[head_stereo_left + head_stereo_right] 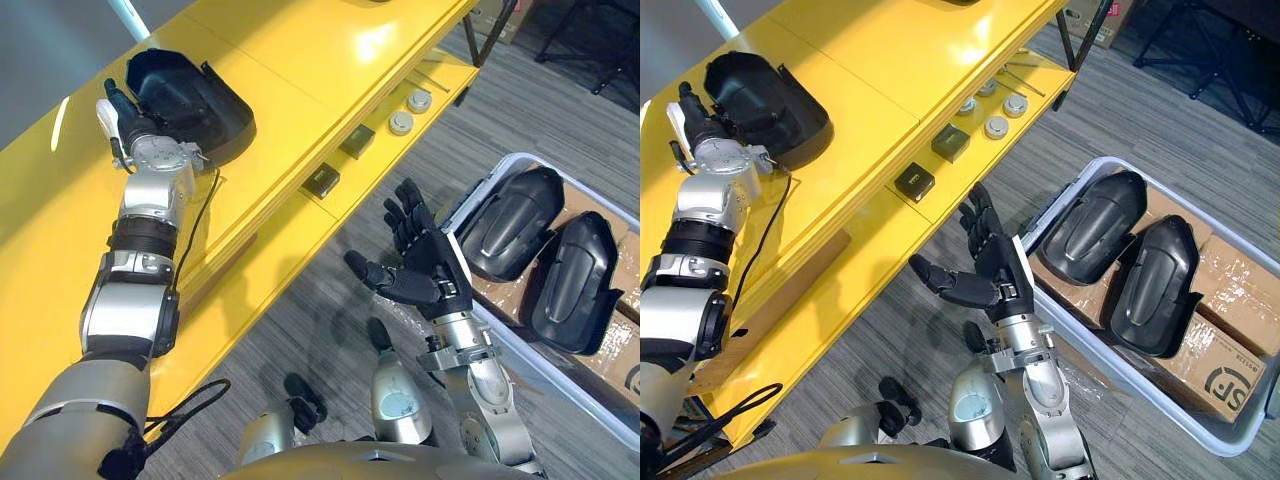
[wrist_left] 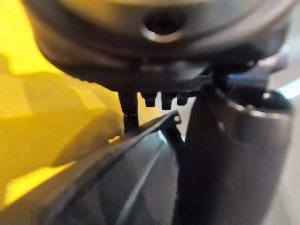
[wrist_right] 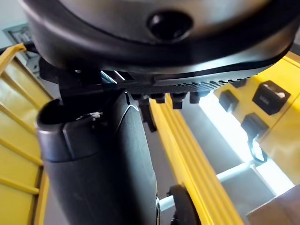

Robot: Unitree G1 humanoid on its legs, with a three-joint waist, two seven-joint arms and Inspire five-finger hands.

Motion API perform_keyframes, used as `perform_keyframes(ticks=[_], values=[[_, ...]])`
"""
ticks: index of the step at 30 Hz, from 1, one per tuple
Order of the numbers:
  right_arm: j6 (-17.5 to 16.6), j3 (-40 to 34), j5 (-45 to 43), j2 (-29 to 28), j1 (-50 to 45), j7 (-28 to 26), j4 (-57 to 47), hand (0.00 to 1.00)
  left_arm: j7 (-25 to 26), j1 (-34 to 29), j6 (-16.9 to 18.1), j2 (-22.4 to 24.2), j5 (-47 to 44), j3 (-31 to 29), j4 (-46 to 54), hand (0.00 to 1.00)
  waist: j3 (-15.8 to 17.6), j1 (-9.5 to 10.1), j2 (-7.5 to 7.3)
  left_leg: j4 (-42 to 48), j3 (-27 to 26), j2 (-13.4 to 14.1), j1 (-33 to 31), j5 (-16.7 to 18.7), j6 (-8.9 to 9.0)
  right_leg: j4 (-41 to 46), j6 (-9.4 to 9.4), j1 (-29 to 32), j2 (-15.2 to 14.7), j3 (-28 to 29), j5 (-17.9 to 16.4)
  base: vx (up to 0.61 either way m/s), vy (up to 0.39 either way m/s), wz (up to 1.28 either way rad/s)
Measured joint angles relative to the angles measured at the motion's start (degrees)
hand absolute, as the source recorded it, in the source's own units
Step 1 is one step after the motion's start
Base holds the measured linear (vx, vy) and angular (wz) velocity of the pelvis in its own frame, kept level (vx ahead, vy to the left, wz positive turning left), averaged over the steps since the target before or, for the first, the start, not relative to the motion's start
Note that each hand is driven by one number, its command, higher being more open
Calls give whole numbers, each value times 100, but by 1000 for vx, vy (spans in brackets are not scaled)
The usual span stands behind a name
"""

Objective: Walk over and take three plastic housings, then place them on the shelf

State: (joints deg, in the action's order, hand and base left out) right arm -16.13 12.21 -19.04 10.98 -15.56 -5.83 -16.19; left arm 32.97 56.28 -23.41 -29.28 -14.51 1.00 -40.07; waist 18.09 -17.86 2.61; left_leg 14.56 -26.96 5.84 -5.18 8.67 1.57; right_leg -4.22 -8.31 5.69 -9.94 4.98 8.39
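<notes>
Sitting on the top board of the yellow shelf (image 1: 330, 50) is one black plastic housing (image 1: 195, 100), hollow side up. The left robot hand (image 1: 125, 120) is right up against that housing's rim at the shelf's outer edge. Its fingers are tucked in by the shell, so honestly I can't tell whether they're gripping it or just touching.

The right robot hand (image 1: 425, 265) hangs over the floor just off the shelf's front, fingers spread wide, thumb out, holding nothing.

Further out from the shelf, past that hand, there's a pale plastic bin (image 1: 1140, 385) on the floor. Two more housings (image 1: 510, 222) (image 1: 575, 282) lie in it side by side, domed side up, resting on cardboard boxes (image 1: 1230, 300).

On the shelf's lower board you can see two small black boxes (image 1: 321, 181) (image 1: 357, 141) and a few round grey pieces (image 1: 401, 122) near its front edge.
</notes>
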Motion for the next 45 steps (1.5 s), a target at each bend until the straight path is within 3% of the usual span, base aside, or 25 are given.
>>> perform_keyframes(ticks=[5, 9, 11, 14, 18, 22, 28, 32, 39, 45], values=[[70, 3, -46, -57, -2, 4, 2, 100, -213, 15, -163, -134, 267, 44, -210, 100, -25, 18, -10, 1, 0, 19, 74, 7, 9, -2, 2, -78, 17, 1, 1, -36, -20, -1], [96, 2, -42, -121, -41, -3, 23, 100, -195, -58, 54, -162, -817, 65, -231, 100, -247, 69, -55, 12, 0, 41, 64, 13, 18, -15, 9, -82, 31, -4, -4, -52, -28, 0], [99, -29, -42, -200, -49, -5, 23, 100, -106, -184, 383, -147, -1324, 98, -229, 100, -372, 83, -97, 13, 2, 46, 66, 13, 19, -16, 11, -88, 34, -16, -5, -40, -26, 0], [96, -42, -41, -299, -82, -6, 27, 100, -128, -338, 1161, -64, -2257, 84, -181, 100, -450, 95, -184, 29, 51, 41, 75, 9, 17, -16, 10, -136, 28, -71, -4, -50, -21, 8], [95, -100, 65, -422, -230, -71, 72, 100, -211, -884, 2228, 206, -3285, -190, 1088, 100, -642, 187, -187, -32, 135, 22, 99, -24, 17, -16, 9, -201, 30, -192, -4, -41, -23, 11], [95, -109, 58, -442, -263, -98, 207, 100, -188, -917, 2576, 206, -3238, -436, 1692, 100, -852, 240, -114, -332, 220, -63, 232, -178, 18, -17, 11, -277, 7, -369, -5, -30, -25, 14], [108, -153, 71, -421, -401, 25, 290, 100, -258, -1189, 2503, 57, -2610, -708, 1993, 100, -1125, 462, -11, -927, 444, -162, 544, -528, 79, -17, 125, -479, 22, -707, -87, -35, -47, 20], [127, -151, 88, -414, -360, 392, 400, 100, -871, -2341, 2251, 55, -2565, -699, 2672, 100, -1265, 598, 8, -1467, 577, -226, 701, -864, 104, -17, 177, -495, 48, -900, -129, -71, -60, 19], [127, -372, 520, -415, -326, 892, 480, 100, -1581, -4648, 2156, 1205, -2286, -401, 3869, 100, -1328, 916, -87, -1932, 800, -316, 811, -1197, 106, -18, 188, -532, 64, -1145, -138, -45, -19, 17], [128, -441, 517, -412, -152, 895, 481, 100, -2044, -5250, 2102, 1400, -2284, 27, 4180, 100, -1376, 1006, -167, -1937, 847, -319, 850, -1193, 151, -20, 254, -573, 53, -1208, -197, -58, -22, 4]])
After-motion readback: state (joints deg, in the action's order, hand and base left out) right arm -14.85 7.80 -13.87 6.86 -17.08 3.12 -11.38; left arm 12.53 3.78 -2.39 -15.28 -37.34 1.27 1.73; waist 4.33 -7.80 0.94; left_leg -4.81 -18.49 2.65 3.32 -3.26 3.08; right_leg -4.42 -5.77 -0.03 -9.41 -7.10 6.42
